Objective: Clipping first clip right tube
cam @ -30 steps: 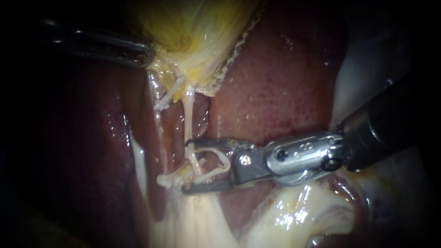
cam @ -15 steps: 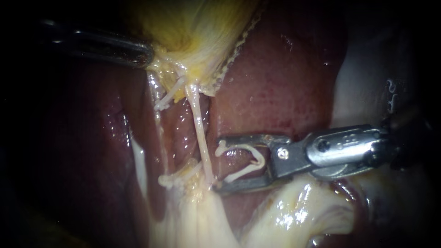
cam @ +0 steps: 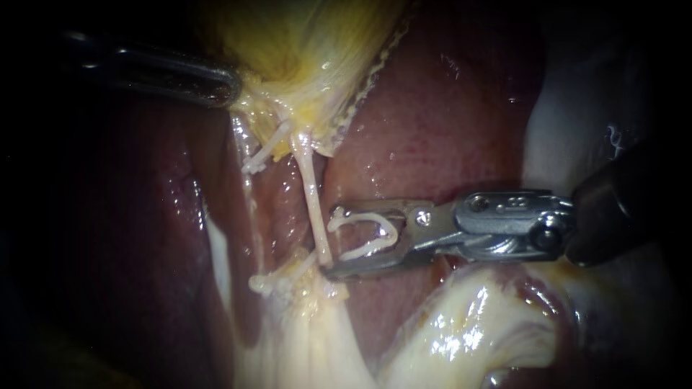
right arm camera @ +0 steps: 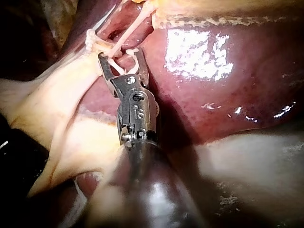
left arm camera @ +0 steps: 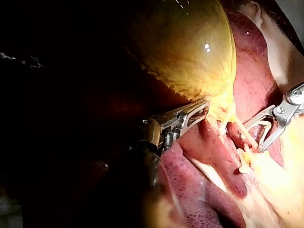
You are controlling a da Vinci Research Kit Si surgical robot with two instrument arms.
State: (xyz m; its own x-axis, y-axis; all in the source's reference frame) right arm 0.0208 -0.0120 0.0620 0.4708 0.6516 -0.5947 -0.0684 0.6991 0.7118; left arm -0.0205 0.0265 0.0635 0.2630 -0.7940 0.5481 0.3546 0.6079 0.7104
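Low on the right tube [cam: 311, 198], near where it runs into pale tissue [cam: 324, 331], my right instrument [cam: 331, 243] sits with its jaws spread wide. Both jaws press against the legs of the open white clip [cam: 393, 234] they carry between them. The tube itself lies outside the clip's mouth, just ahead of the jaw tips, and the lower tip is about touching it. From there the tube stretches up to the yellow gallbladder [cam: 303, 50]. My left instrument [cam: 229, 86] pinches the gallbladder's lower edge, its jaws closed on that tissue. Dark red liver [cam: 432, 122] lies behind the tube and the clip.
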